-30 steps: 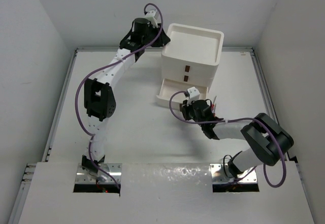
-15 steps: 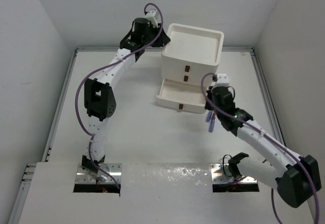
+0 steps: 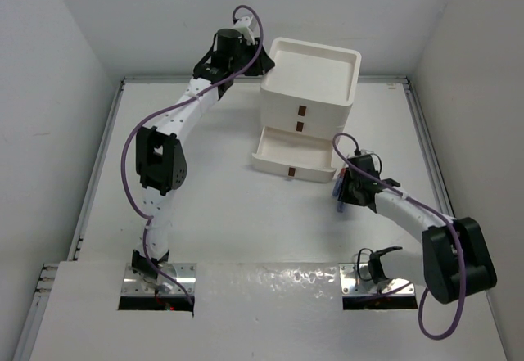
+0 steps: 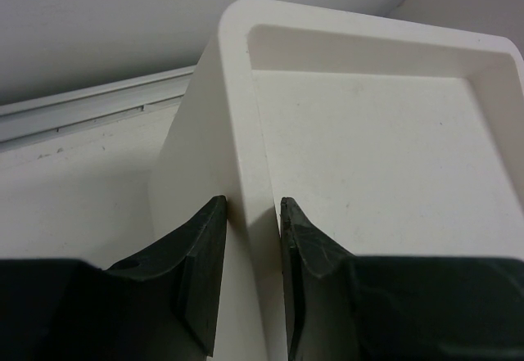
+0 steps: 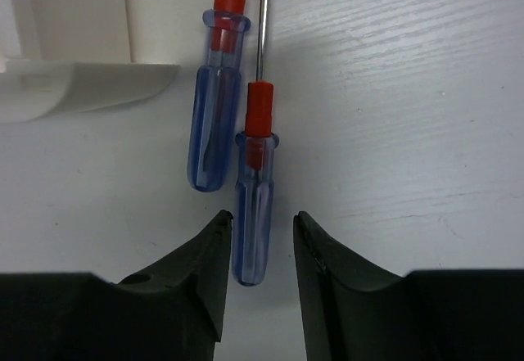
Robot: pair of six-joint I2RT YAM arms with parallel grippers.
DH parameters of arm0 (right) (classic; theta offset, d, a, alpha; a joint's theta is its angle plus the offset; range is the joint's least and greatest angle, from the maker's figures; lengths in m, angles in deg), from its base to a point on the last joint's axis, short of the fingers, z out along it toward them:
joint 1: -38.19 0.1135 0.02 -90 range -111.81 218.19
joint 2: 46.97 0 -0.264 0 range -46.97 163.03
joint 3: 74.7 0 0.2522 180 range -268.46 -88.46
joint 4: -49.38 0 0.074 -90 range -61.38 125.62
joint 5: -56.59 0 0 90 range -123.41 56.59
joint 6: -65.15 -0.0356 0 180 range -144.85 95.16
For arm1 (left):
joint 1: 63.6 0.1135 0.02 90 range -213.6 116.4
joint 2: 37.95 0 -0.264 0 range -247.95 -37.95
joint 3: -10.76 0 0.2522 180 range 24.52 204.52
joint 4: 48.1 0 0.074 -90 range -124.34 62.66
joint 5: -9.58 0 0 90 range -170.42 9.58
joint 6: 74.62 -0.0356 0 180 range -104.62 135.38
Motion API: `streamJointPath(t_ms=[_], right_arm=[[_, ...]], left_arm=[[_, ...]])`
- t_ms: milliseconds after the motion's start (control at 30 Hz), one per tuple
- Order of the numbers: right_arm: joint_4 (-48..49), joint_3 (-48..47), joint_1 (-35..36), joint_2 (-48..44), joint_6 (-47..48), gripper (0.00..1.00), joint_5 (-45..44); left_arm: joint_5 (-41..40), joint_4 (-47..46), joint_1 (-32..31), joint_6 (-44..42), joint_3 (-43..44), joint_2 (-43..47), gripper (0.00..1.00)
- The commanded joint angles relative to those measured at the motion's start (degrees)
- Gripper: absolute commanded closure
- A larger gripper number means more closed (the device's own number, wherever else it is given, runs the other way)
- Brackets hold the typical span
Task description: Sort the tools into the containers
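Two blue-handled screwdrivers with red collars lie side by side on the table, just right of the open bottom drawer [image 3: 278, 150] of the white drawer unit [image 3: 285, 92]. In the right wrist view the larger one [image 5: 209, 140] is left of the smaller one [image 5: 255, 205]. My right gripper [image 5: 261, 218] is open, low over them [image 3: 347, 184], and the smaller handle's end lies between its fingertips, untouched. My left gripper [image 3: 264, 60] is shut on the rim [image 4: 246, 91] at the unit's top left corner [image 4: 250, 205]. Green-handled screwdrivers and the orange-yellow piece are out of view.
The two upper drawers are closed, each with a dark red-brown handle [image 3: 300, 112]. The open drawer's corner [image 5: 82, 83] lies close to the left of the screwdrivers. A raised rail [image 3: 426, 148] borders the table on the right, and walls stand behind and at both sides.
My right arm swung from over the open drawer out to the right and came down over the two blue screwdrivers. The left arm has not moved.
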Motion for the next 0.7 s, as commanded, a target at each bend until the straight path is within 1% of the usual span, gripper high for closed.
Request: streamJointPath(t_ms=[0, 67, 167, 200, 233, 267, 300, 333, 367, 433, 467, 500, 533, 567, 600, 633, 667], right_arm=[[4.3, 1.2, -0.5, 4.7, -0.7, 0.65, -0.1], [6.8, 2.3, -0.8, 6.8, -0.5, 0.66, 0.5], [7.5, 2.5, -1.3, 9.4, -1.8, 0.68, 0.1], [6.6, 2.8, -1.4, 9.2, -2.5, 0.77, -0.9], [5.7, 3.0, -1.6, 8.2, -4.0, 0.84, -2.3], [3.7, 3.2, -1.7, 7.2, -4.7, 0.91, -6.0], [2.7, 3.5, -2.1, 6.1, -5.1, 1.0, -8.2], [1.4, 3.6, -2.2, 4.7, -5.7, 1.0, -10.5], [-0.8, 3.7, -2.2, 1.5, -5.8, 1.0, -14.8], [-2.7, 2.9, -2.5, -2.2, -4.7, 1.0, -19.1], [-3.2, 2.2, -2.5, -6.2, -3.6, 1.0, -21.3], [-2.5, 0.7, -2.5, -8.4, -1.8, 1.0, -24.7], [-0.2, 0.1, -2.5, -10.5, 4.8, 1.0, -25.4], [8.5, -0.3, -2.4, -12.7, 9.5, 1.0, -23.9], [13.9, -0.4, -2.3, -16.1, 15.2, 1.0, -14.7], [19.5, -0.5, -2.2, -16.9, 24.0, 1.0, -8.3], [25.0, -1.5, -1.6, -16.9, 28.2, 1.0, -1.4]], left_arm=[[0.7, 11.8, -1.4, -1.3, -3.5, -2.8, 1.0], [0.7, 11.6, -1.4, -1.2, -3.8, -2.8, 1.0], [0.8, 11.6, -1.4, -1.3, -4.1, -2.6, 1.0], [0.6, 11.7, -1.4, -1.5, -4.1, -2.5, 1.0], [0.4, 11.8, -1.4, -1.5, -4.3, -2.4, 1.0], [0.4, 11.8, -1.4, -1.7, -4.2, -2.3, 1.0], [0.4, 11.8, -1.4, -1.7, -4.2, -2.3, 1.0], [0.4, 11.8, -1.4, -1.7, -4.2, -2.3, 1.0], [0.5, 11.7, -1.4, -1.7, -4.1, -2.3, 1.0], [0.7, 11.6, -1.4, -1.5, -4.0, -2.5, 1.0], [0.9, 11.6, -1.4, -1.5, -3.9, -2.6, 1.0], [0.9, 11.4, -1.4, -1.4, -4.0, -2.7, 1.0], [1.1, 11.4, -1.4, -1.3, -4.1, -2.7, 1.0], [1.1, 11.3, -1.4, -1.2, -4.0, -2.8, 1.0], [1.1, 11.3, -1.4, -1.1, -3.9, -2.8, 1.0], [1.1, 11.1, -1.4, -1.1, -4.0, -2.8, 1.0], [1.1, 11.1, -1.4, -1.0, -4.0, -2.8, 1.0]])
